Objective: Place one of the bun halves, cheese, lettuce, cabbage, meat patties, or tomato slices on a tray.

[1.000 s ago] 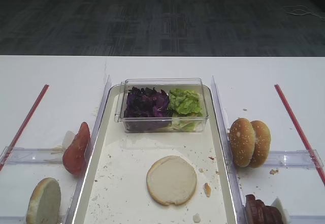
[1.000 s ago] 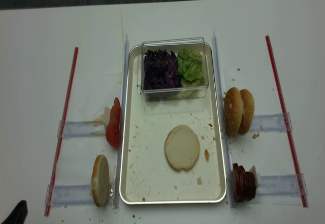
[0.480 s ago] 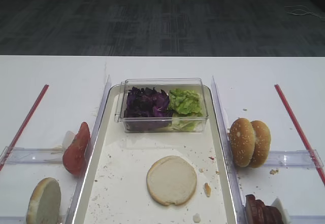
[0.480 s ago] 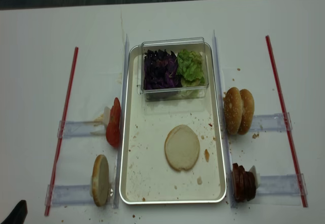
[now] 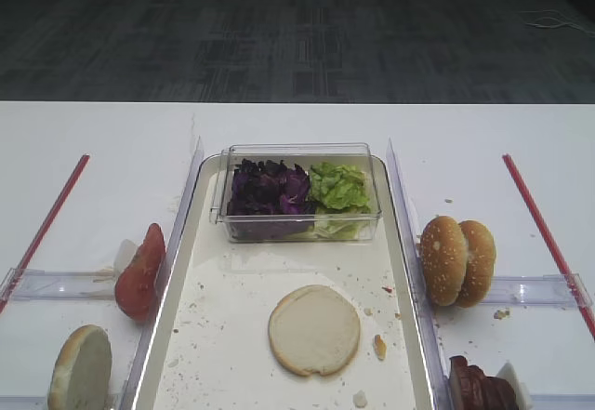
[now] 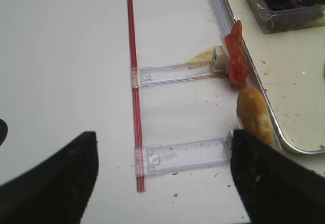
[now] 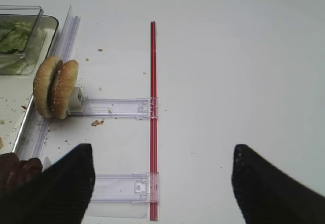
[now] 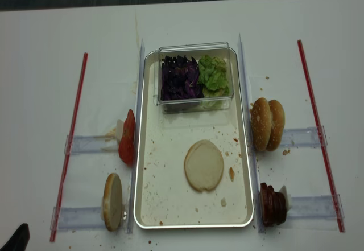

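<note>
A bun half (image 8: 203,165) is seen lying flat on the tray (image 8: 149,197). Both sets of jaws are held spread wide above the desk (image 7: 228,71), gripping nothing.

No writing, label, brand or number can be read anywhere in these views. The tray (image 8: 147,148), the clear plastic box (image 8: 195,103) at its twelve o'clock end and the red strips (image 8: 71,132) on the table are all unmarked.
</note>
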